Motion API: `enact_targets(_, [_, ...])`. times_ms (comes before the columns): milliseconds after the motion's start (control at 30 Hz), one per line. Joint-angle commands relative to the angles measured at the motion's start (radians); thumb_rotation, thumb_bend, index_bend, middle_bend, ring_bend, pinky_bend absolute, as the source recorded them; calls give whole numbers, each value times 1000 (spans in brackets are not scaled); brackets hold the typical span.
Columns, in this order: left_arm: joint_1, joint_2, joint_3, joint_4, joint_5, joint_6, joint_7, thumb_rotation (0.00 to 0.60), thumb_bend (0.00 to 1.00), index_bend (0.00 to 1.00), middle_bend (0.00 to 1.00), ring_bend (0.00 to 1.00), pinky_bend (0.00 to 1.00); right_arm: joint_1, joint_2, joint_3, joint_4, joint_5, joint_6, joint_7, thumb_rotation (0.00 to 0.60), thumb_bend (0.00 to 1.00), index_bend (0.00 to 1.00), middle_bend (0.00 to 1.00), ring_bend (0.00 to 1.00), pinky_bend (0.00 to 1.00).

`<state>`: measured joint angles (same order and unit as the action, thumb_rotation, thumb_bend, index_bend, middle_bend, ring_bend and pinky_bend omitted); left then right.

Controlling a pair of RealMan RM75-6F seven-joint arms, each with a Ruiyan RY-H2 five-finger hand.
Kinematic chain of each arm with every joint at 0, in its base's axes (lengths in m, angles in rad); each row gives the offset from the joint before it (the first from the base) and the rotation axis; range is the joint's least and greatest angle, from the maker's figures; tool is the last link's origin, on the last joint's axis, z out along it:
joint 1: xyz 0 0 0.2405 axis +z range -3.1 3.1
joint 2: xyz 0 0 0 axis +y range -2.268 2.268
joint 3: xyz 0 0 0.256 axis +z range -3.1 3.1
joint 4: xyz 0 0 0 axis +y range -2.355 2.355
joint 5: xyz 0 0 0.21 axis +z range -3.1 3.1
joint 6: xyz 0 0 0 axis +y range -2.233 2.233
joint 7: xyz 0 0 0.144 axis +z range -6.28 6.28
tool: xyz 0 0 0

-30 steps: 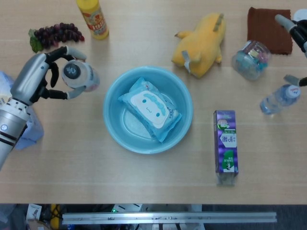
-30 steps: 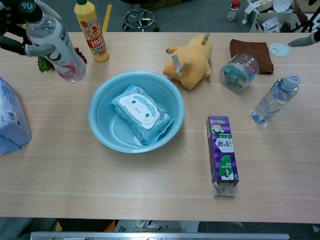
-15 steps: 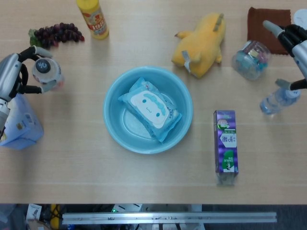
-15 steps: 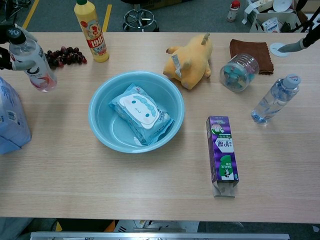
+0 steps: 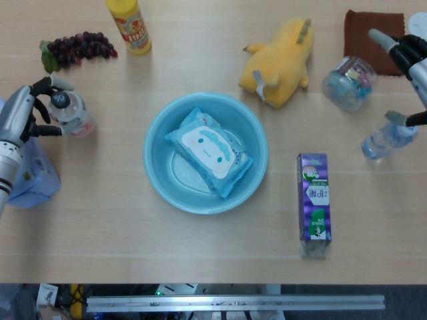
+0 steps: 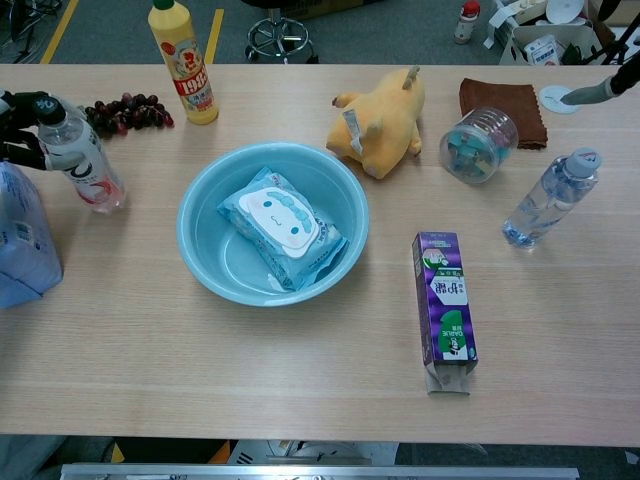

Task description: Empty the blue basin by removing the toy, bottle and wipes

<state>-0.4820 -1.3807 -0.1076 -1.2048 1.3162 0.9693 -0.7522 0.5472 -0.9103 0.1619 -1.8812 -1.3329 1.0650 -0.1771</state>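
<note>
While the left hand [image 5: 27, 110] clasps the bottle [image 6: 80, 155] beside grapes [image 5: 79, 47], wipes [image 5: 209, 150] lie in the blue basin [image 5: 157, 167].

Some wording can be made out: the purple carton [image 6: 444, 308] near the table's [image 6: 300, 380] front right carries the name DARLIE, the yellow bottle [image 6: 183, 62] at the back edge has a blurred red label with a number starting 19 whose last digits can't be made out, and the wipes [image 6: 283, 226] (cartoon face only) show no legible text.
</note>
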Motion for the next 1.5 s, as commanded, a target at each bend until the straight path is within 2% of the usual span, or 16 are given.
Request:
enact_targets(33, [-2,5,7,0,12,-17,-5,600,231,381,428,323,470,-1,1,-1,1,-1,0,1,600,0,18,223,192,376])
enact_targets(133, [-4,15,13,-6,21,-29,0,600,231,263,279,148,329,-1,1,0,1,-1,-1,0,600,0,18,233,192,376])
enact_targets(367, [7,30,12,-24,40,-6,8,600,230,114,117,8,195,-2,0,3,4,-4,3,6,600,0,18,263,192,376])
enact_targets(500, [17,54,5,-56,60,33,5,600,230,44,43,0,140,0,-2,5,5,-12,3,7,600,0,18,263,192,376])
enact_targets(733, [43,152,6,-161,113,121,62,600,230,39,33,0,127,29,-9,13,-3,-30,-22,-10,600,0,18,263,192,376])
enact_targets(1067, [128,304,31,-351,161,288,337,600,230,39,33,0,127,148,-68,16,-17,-43,-162,-143,600,0,18,263,192,376])
enact_targets(1233, [178,358,56,-440,207,366,378,600,230,39,33,0,127,237,-146,27,-5,-28,-231,-274,600,0,21,263,192,376])
enact_targets(1500, [232,430,105,-529,282,429,409,600,230,39,33,0,126,384,-325,27,74,75,-325,-487,600,0,36,263,192,376])
